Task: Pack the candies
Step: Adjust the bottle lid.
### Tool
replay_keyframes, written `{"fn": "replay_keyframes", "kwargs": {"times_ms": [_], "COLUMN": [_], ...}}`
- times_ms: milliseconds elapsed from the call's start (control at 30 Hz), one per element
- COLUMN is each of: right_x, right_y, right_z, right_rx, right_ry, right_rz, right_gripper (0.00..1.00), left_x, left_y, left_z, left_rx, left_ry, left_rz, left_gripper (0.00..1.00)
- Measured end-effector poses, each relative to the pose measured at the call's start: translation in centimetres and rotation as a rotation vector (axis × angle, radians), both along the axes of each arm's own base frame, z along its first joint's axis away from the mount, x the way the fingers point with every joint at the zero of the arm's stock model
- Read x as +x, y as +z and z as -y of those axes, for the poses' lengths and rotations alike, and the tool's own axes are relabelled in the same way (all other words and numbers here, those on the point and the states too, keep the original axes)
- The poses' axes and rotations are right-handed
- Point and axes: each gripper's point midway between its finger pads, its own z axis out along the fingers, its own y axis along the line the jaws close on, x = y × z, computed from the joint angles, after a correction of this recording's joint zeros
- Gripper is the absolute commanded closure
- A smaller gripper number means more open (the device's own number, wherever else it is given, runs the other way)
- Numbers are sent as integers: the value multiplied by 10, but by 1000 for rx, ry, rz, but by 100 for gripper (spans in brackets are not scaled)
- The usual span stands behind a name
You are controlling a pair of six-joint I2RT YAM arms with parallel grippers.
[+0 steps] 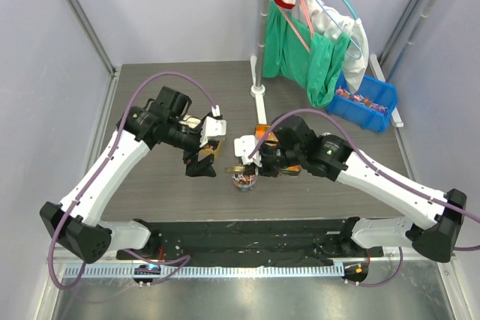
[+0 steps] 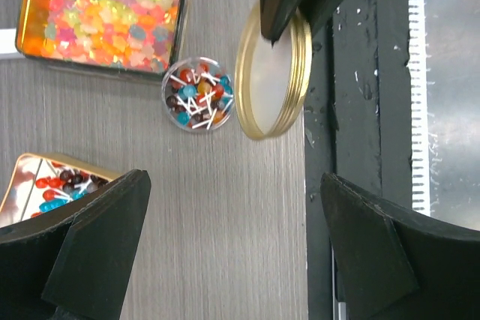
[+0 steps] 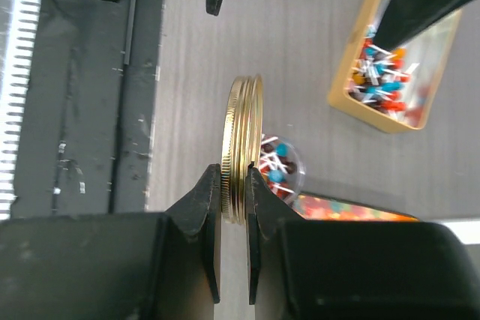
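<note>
You have the right gripper [image 3: 234, 181] clamped on the gold lid [image 3: 241, 140], held on edge just beside the clear jar [image 3: 298, 181] | your left gripper [image 2: 232, 181] spread wide, holding nothing | candies [image 2: 198, 95] sit in that jar, more in the gold tin [image 3: 358, 112] | jelly tray [image 2: 90, 64] near the jar

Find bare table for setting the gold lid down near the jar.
Free: wood beside the jar under the open left gripper, bordered by the black mat; far-left corner behind the left arm. Crowded: mid-table, where jelly tin, candy tin, jar and the right gripper holding the lid bunch.
</note>
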Motion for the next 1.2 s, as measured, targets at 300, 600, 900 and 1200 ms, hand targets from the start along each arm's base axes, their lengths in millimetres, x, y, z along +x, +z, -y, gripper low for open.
{"fn": "replay_keyframes", "kwargs": {"times_ms": [300,600,900,1200], "right_x": [7,9,19,24], "right_y": [9,29,21,21], "right_z": [-15,-35,-37,-35], "right_rx": [60,104,87,95], "right_ry": [29,77,59,53], "right_rz": [-166,-218,-236,-237], "right_gripper": [99,99,99,99], "left_x": [-5,-13,-17,-19], "left_y": [9,-4,-9,-6], "left_z": [11,15,16,16], "left_rx": [-71,-78,-82,-101], "left_ry": [-25,-48,-60,-68], "left_rz": [-33,-77,-85,-46], "left_gripper": [4,36,67,63]}}
